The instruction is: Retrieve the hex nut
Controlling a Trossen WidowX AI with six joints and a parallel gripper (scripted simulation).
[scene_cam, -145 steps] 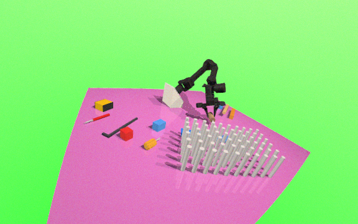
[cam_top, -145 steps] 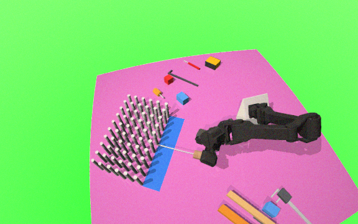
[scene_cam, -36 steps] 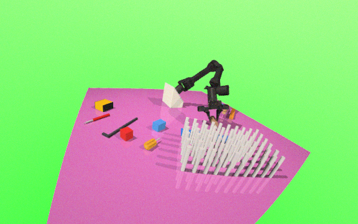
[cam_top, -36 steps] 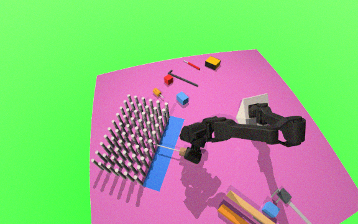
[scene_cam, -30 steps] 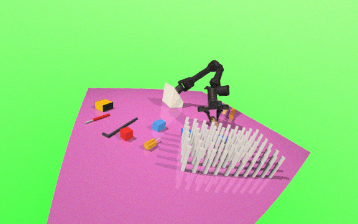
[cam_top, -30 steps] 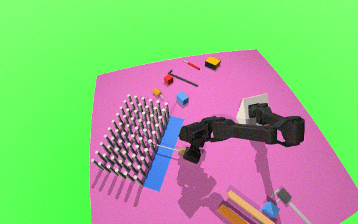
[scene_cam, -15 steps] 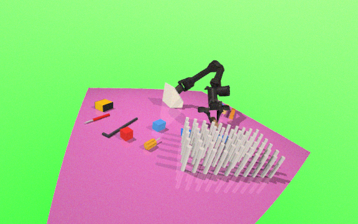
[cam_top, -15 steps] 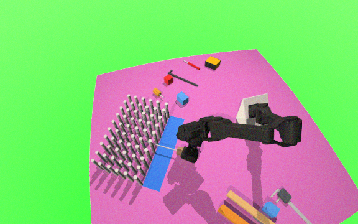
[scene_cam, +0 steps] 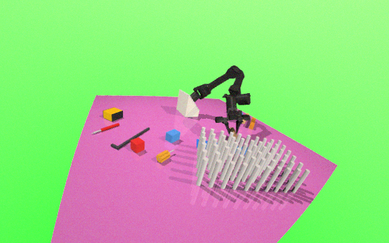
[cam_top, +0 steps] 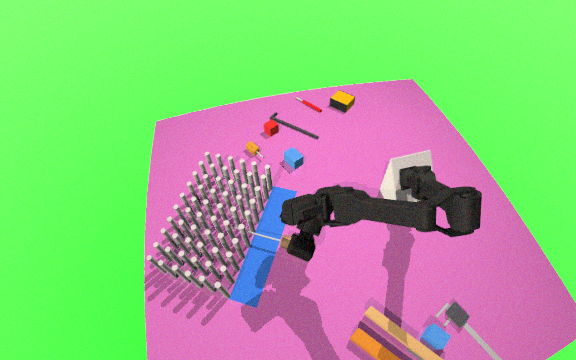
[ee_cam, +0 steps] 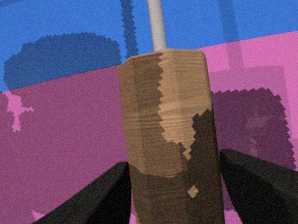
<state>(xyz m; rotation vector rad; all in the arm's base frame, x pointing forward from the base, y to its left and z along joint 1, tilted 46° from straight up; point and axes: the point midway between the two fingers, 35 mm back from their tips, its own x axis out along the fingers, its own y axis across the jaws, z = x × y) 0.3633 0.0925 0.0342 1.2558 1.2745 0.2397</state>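
Observation:
My gripper [cam_top: 291,243] [scene_cam: 234,131] [ee_cam: 174,165] is shut on the wooden handle [ee_cam: 167,115] of a tool, just outside the taped strip. The tool's thin metal shaft [cam_top: 266,236] [ee_cam: 157,25] reaches across above the blue taped strip [cam_top: 275,207] [ee_cam: 60,22] to the front edge of the spacer field. Its far end is hidden among the spacers. The pale metal spacers [cam_top: 207,156] [scene_cam: 202,171] stand upright in rows. I cannot make out the hex nut in any view.
Beyond the field lie an orange screwdriver [cam_top: 252,148] [scene_cam: 163,156], a red cube [cam_top: 271,128] [scene_cam: 137,145], a blue cube [cam_top: 293,158] [scene_cam: 172,136], a black hooked bar [cam_top: 295,127], a red-handled tool [cam_top: 311,105] and a yellow-black block [cam_top: 342,100]. Wooden bars [cam_top: 403,334] and a grey-headed tool [cam_top: 457,315] lie opposite.

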